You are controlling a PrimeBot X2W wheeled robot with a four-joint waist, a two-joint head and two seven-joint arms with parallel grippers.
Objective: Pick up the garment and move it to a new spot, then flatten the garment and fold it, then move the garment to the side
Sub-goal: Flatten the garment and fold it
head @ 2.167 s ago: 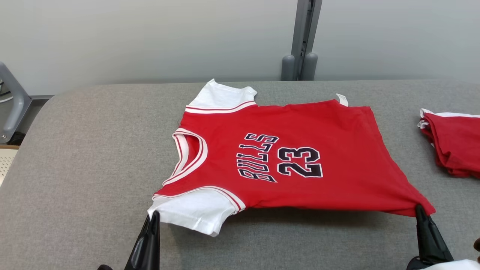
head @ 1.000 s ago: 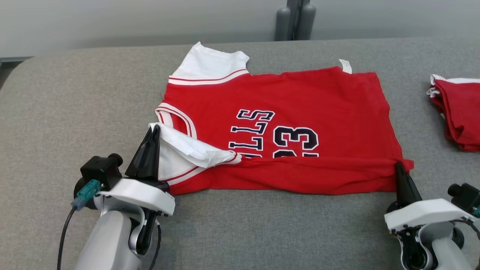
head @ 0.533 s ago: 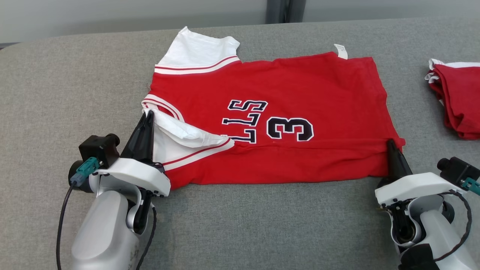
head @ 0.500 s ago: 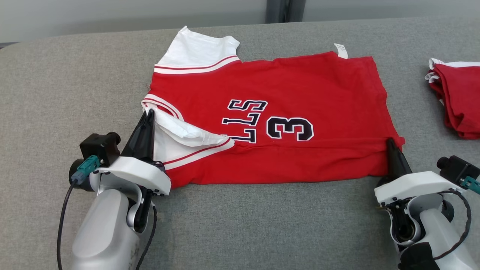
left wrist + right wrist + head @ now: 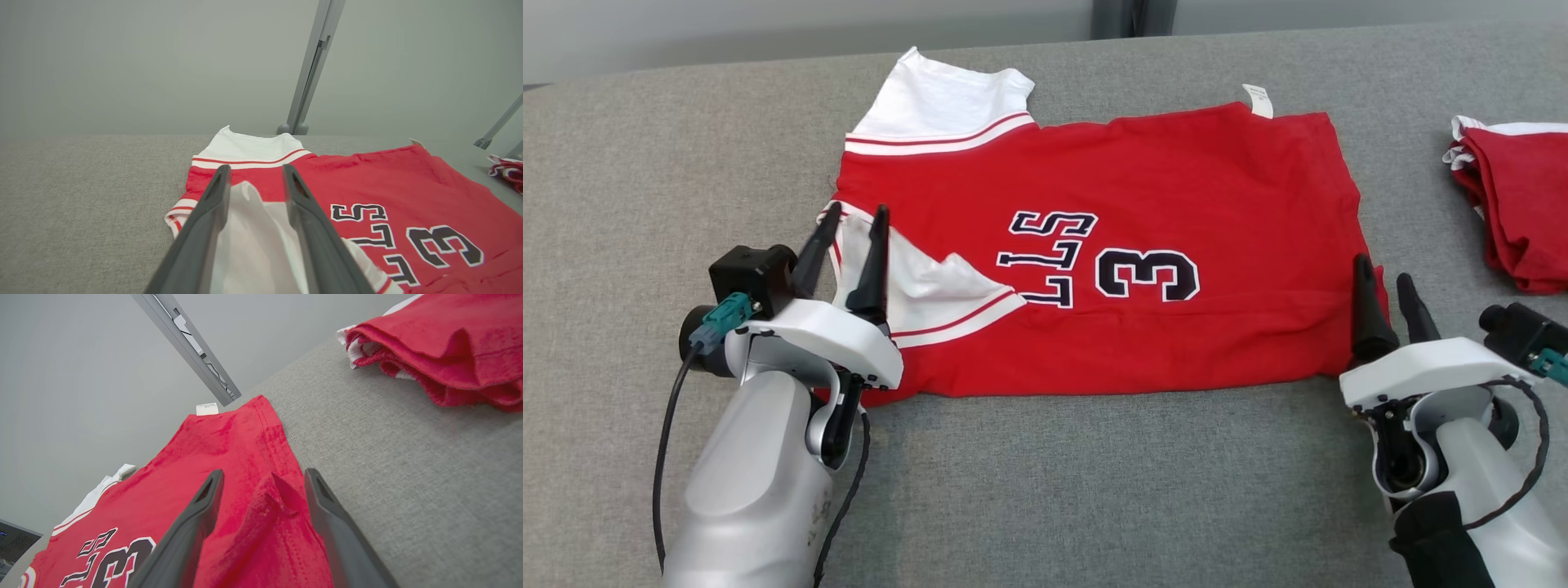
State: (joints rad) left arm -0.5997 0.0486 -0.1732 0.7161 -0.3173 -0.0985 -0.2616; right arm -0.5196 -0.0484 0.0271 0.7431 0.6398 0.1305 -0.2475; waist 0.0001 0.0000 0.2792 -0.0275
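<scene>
Now, from the head camera: a red shirt (image 5: 1176, 204) lies flat across the middle of the grey table (image 5: 1094, 490), collar to the left and hem to the right. Its near long edge is folded up over the chest, so the black lettering reads only "LLS" and "3". The far sleeve (image 5: 939, 98), white with red stripes, lies spread at the upper left; the near sleeve (image 5: 923, 286) is turned in over the front beside the collar. A white label (image 5: 1260, 100) sticks out at the far edge. The left gripper (image 5: 856, 211) stands over the near sleeve with its fingers parted, holding nothing. The right gripper (image 5: 1382, 269), fingers also apart and empty, stands at the near hem corner. A folded pile (image 5: 1515, 220) of red and white cloth sits well apart at the right.

From the left wrist, the left gripper (image 5: 256, 168) is spread, with loose white sleeve cloth between its fingers and the shirt (image 5: 367, 179) beyond.

From the right wrist, the right gripper (image 5: 263, 472) is spread either side of a small raised peak of the shirt (image 5: 229, 457), which neither finger pinches. The folded pile (image 5: 449, 355) lies farther off.
</scene>
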